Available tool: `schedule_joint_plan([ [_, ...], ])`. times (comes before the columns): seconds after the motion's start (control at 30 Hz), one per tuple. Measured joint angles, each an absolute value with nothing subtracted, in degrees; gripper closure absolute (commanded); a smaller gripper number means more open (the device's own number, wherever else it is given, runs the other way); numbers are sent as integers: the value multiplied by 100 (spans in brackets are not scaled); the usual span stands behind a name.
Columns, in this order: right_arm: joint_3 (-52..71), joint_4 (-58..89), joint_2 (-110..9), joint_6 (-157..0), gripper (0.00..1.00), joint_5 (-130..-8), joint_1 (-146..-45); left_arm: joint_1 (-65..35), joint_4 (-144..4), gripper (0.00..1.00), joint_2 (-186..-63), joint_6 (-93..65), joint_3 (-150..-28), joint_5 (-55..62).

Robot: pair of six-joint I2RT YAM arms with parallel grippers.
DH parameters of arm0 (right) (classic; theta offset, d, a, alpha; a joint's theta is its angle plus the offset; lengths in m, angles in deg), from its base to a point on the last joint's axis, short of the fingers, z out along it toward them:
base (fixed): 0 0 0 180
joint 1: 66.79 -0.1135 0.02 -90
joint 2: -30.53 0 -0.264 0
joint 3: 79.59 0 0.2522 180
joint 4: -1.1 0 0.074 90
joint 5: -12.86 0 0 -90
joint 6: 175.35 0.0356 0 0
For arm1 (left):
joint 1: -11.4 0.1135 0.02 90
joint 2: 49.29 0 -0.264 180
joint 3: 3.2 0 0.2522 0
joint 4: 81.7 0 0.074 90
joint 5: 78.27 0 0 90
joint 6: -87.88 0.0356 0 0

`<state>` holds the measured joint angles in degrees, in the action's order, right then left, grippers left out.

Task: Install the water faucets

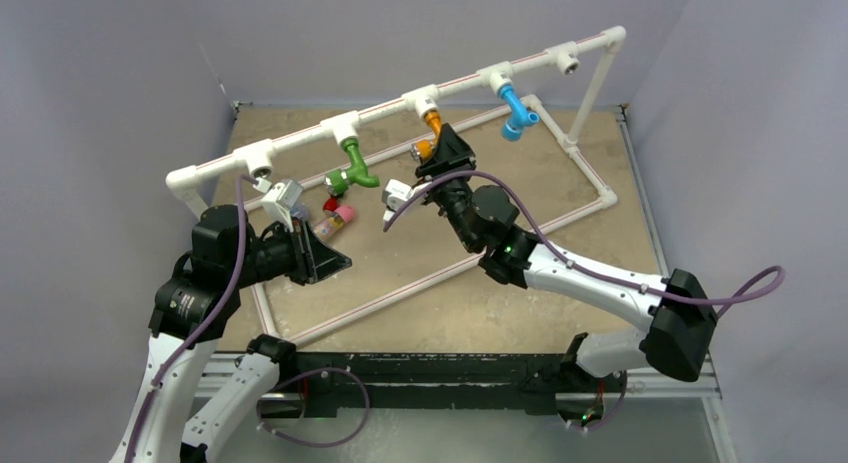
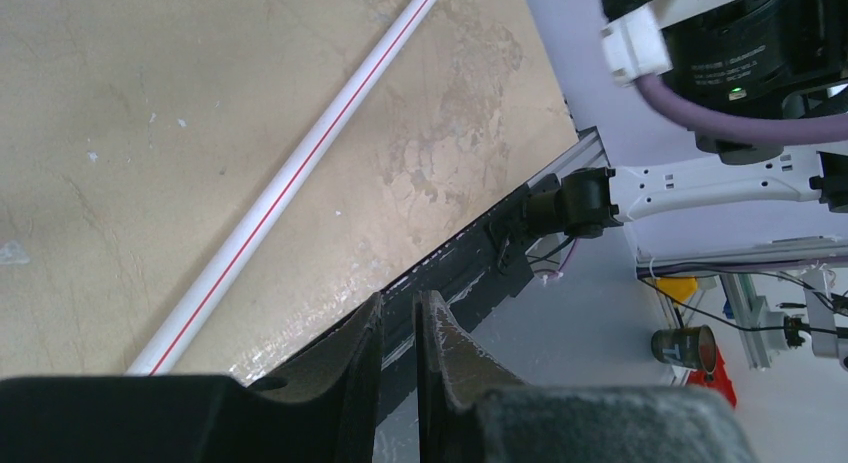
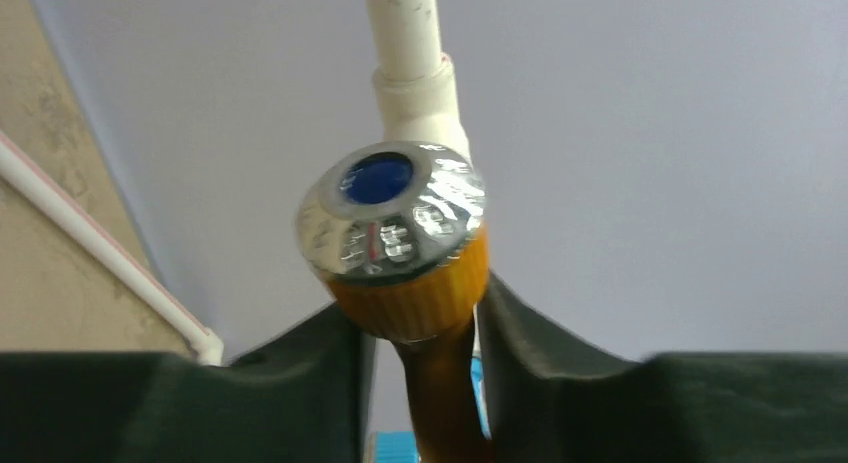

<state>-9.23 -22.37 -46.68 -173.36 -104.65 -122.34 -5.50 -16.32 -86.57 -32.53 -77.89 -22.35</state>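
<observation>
The right gripper (image 3: 425,328) was closing its dark fingers (image 3: 300,358) around the ribbed knob of the orange bent plastic faucet (image 3: 410,283). The left gripper (image 2: 400,333) hung apart, nearly shut on nothing. The white plastic pipe frame (image 1: 300,143) carried a green faucet (image 1: 352,163), the orange faucet at the middle tee, and a blue faucet (image 1: 517,111). The orange faucet looked light, rigid and smooth; its chrome cap seemed slippery, so the ribbed knob appeared the better hold.

Taps along the raised pipe rail (image 1: 400,108)

Three faucets (image 1: 352,163) hang from its middle sockets; a fourth piece (image 1: 338,218) lies on the table (image 1: 560,183) beneath.
</observation>
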Motion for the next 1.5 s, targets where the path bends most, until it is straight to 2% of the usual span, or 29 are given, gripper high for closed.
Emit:
schedule_joint_plan([
  [0.1,-753,-2375,-4699,-17220,97,-10585,-12234,-550,-1622,84,-8657,-3251,-7789,-2235],
  [0.13,-739,-2381,-4707,-17124,100,-10620,-12234,-550,-1617,84,-8657,-3251,-7791,-2235],
  [0.33,-499,-2126,-4725,-15861,100,-10755,-12241,-550,-1613,84,-8657,-3251,-7791,-2235],
  [0.43,-311,-1903,-4723,-14470,100,-10827,-12234,-550,-1613,84,-8657,-3251,-7789,-2235],
  [0.6,-154,-1588,-4616,-11480,100,-10762,-12024,-550,-1615,84,-8657,-3251,-7789,-2235],
  [0.87,-392,-1393,-4288,-6292,100,-9676,-11235,-550,-1615,84,-8657,-3253,-7789,-2237],
  [1.13,-1216,-2486,-4242,-1955,100,-8644,-10713,-550,-1615,84,-8644,-3253,-7789,-2257],
  [1.17,-1308,-2703,-4286,-1536,95,-8493,-10656,-550,-1613,84,-8637,-3253,-7789,-2257],
  [1.23,-1382,-2993,-4393,-983,70,-8307,-10582,-550,-1611,84,-8611,-3253,-7791,-2257],
  [1.3,-1406,-3120,-4439,-707,54,-8220,-10558,-553,-1600,84,-8576,-3253,-7789,-2257],
  [1.43,-1448,-3076,-4375,-604,28,-8001,-10553,-555,-1597,84,-8552,-3251,-7789,-2257],
  [1.5,-1467,-2864,-4251,-755,18,-7951,-10569,-555,-1597,84,-8552,-3253,-7789,-2257],
])
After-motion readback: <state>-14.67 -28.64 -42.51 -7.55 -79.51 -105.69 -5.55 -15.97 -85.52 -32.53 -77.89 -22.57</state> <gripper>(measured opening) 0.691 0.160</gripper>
